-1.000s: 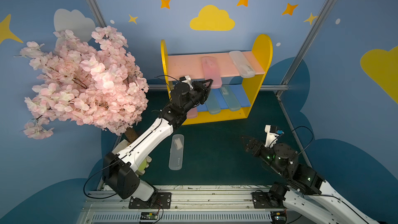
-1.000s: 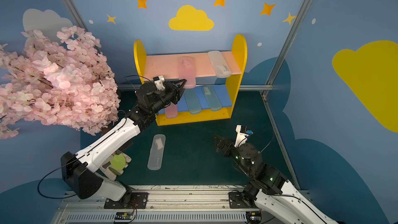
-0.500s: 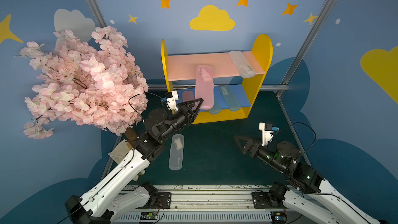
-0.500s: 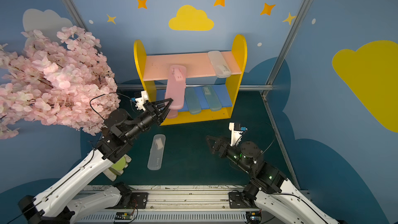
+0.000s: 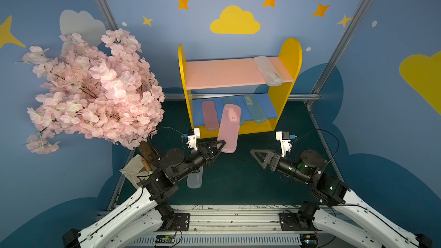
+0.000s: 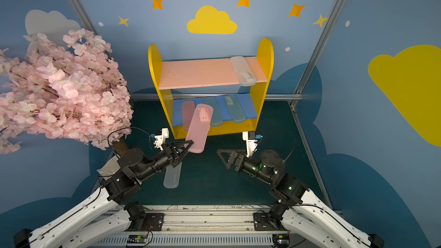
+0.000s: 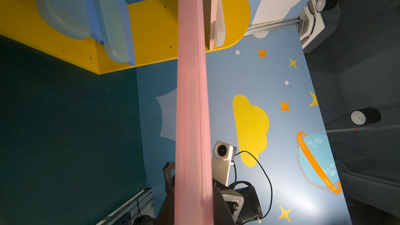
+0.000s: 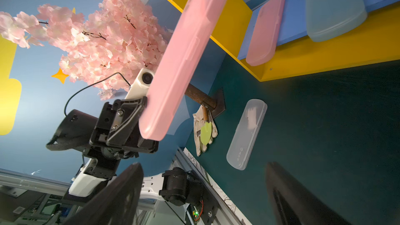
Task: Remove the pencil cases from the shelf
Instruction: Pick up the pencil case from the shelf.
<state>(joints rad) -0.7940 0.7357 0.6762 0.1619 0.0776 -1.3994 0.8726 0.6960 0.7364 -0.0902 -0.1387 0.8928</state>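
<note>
Both top views high, facing shelf (image 5: 290, 51), wrist views near, facing each other

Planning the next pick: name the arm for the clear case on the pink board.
Right. The right gripper is open, empty, nearer the clear case; the left gripper holds a pink case.

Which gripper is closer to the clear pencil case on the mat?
Left. The left gripper hangs almost over the clear pencil case; the right gripper is well off to its side.
</note>
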